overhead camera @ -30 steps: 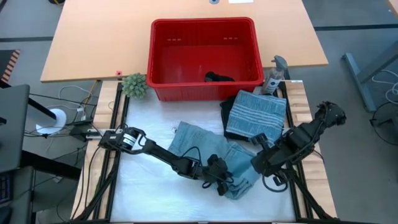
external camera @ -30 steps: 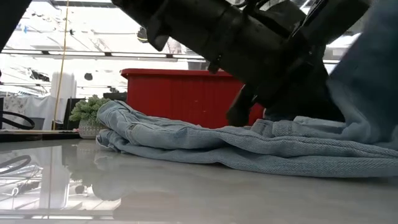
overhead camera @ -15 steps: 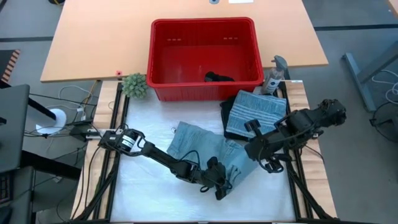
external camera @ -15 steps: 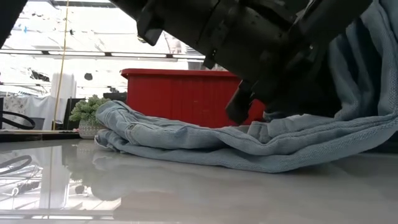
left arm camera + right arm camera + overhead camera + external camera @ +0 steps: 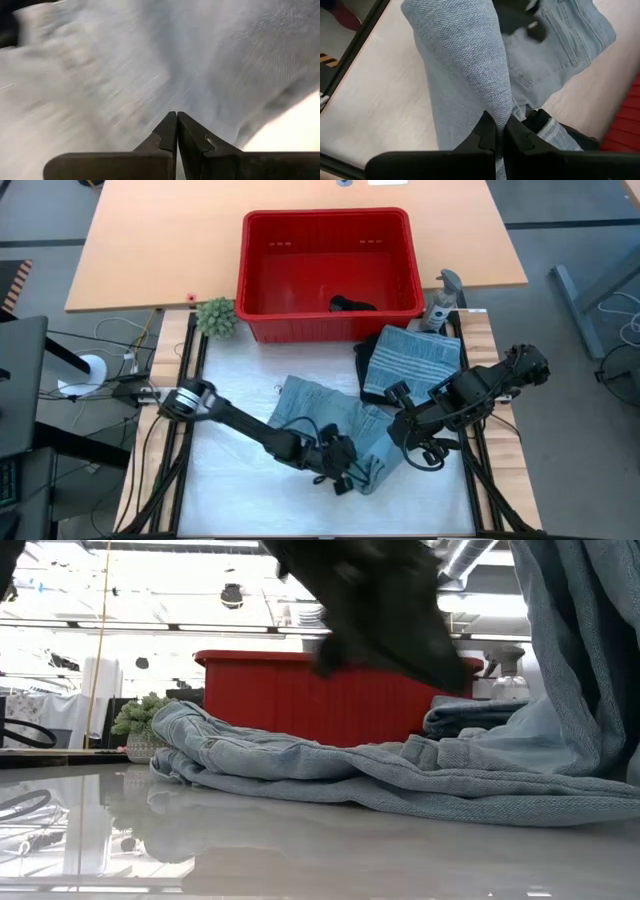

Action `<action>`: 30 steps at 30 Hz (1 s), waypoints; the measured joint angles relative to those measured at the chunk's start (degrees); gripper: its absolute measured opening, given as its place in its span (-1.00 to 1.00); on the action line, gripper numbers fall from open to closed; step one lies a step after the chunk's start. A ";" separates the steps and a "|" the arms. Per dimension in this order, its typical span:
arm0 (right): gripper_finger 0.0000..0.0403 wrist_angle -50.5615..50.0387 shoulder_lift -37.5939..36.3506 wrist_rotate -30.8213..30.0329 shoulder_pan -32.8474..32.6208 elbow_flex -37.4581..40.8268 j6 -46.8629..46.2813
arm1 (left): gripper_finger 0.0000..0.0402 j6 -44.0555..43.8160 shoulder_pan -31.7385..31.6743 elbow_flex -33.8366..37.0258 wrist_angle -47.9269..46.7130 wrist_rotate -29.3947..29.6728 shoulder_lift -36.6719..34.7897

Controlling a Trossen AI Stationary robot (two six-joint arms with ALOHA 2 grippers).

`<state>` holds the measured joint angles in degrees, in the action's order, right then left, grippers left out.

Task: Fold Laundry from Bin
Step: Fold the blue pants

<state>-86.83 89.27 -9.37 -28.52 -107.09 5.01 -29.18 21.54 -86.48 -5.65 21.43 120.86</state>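
Near the front edge of the white table I hold the light denim jeans (image 5: 335, 425) with my right gripper only: my left gripper (image 5: 343, 477) is shut on nothing, moving above the cloth, and my right gripper (image 5: 403, 432) is clamped on a raised fold of coarse twill just to its right, so the lifted part hangs from my right gripper alone and the rest of the soft, creased garment trails toward the far left. Beyond my right gripper lies the folded blue-grey striped cloth (image 5: 412, 365) near the table's right edge, and at the far edge stands the slotted red plastic bin (image 5: 330, 275) with one dark garment (image 5: 352, 305) inside.

woven denim jeans (image 5: 340, 425), glossy plastic bin (image 5: 262, 300)
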 joint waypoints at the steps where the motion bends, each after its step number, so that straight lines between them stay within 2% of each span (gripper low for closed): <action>1: -0.85 -0.02 0.00 0.00 -0.04 0.00 0.02 | -1.00 -1.36 0.05 0.00 -4.19 0.20 -1.78; 4: -0.85 0.20 0.00 -0.02 0.01 0.00 0.84 | -1.00 -4.27 0.88 -0.02 -18.51 3.16 -7.21; 8: -0.85 3.75 0.09 -1.16 0.84 0.02 4.47 | -1.00 -9.52 3.36 0.00 -36.73 13.96 -14.03; 10: -0.85 6.05 0.15 -1.20 1.54 0.02 6.38 | -1.00 -13.87 4.51 0.55 -43.95 18.71 -17.29; 13: -0.85 8.96 0.15 -1.25 2.62 0.02 9.19 | -1.00 -22.79 6.34 4.30 -51.34 22.47 -20.08; 17: -0.85 12.84 0.15 -1.22 4.20 0.04 12.64 | -1.00 -33.29 8.55 13.33 -49.28 22.77 -21.15; 22: -0.85 17.02 0.80 -1.17 6.87 0.04 16.48 | -1.00 -43.53 10.09 24.18 -39.08 23.23 -21.15; 26: -0.85 19.48 2.92 1.47 8.77 0.07 18.96 | -1.00 -41.37 9.70 31.01 -24.22 22.71 -21.15; 30: -0.85 20.13 6.29 2.51 9.56 0.07 22.04 | -1.00 -37.45 8.65 35.21 -12.18 19.47 -21.13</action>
<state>-66.70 95.56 -6.85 -18.96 -107.02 27.05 -66.63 30.19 -51.27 -17.83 40.90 99.72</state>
